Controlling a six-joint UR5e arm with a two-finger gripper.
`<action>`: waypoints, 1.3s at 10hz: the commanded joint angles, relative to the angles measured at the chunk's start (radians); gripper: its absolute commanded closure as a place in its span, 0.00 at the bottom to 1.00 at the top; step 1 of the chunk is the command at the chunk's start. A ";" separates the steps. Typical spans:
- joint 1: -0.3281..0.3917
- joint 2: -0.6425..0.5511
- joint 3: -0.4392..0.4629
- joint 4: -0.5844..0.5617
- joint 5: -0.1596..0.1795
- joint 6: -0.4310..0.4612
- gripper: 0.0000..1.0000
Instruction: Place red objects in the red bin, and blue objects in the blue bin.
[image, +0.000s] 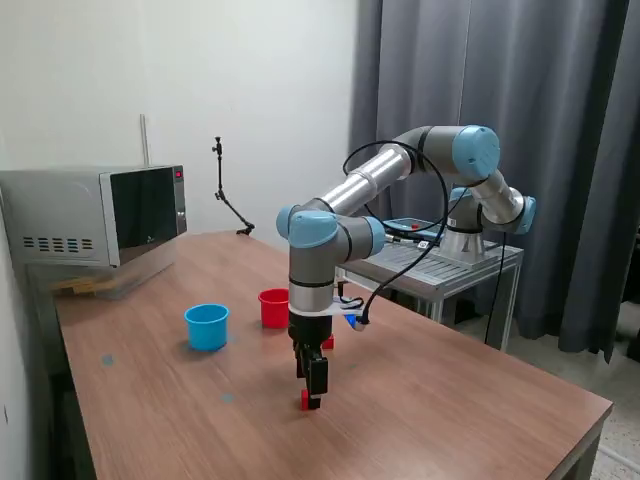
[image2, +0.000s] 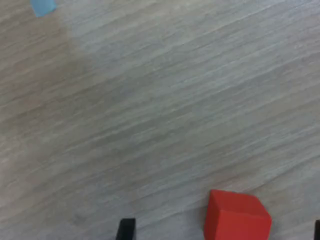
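Observation:
A red cube (image: 306, 400) lies on the wooden table right at my gripper (image: 312, 388), which is down near the tabletop. In the wrist view the cube (image2: 236, 218) sits between my gripper's (image2: 222, 231) two dark fingertips (image2: 126, 229), with gaps on both sides; the gripper is open. A second red cube (image: 327, 342) lies just behind the arm. The red cup (image: 273, 307) and the light-blue cup (image: 207, 326) stand upright, side by side, toward the exterior view's left. A dark blue cube shows partly behind the arm in the exterior view.
A microwave (image: 95, 215) stands at the table's back left in the exterior view. A metal stand (image: 440, 262) carrying the arm's base is at the right. Small pale blue marks (image: 228, 398) are on the tabletop; one shows in the wrist view (image2: 42, 6).

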 joint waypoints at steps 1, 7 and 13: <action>0.000 0.001 0.000 0.000 -0.002 0.000 0.00; 0.000 0.003 -0.002 -0.002 -0.002 0.000 1.00; 0.002 -0.005 0.000 0.002 -0.009 0.000 1.00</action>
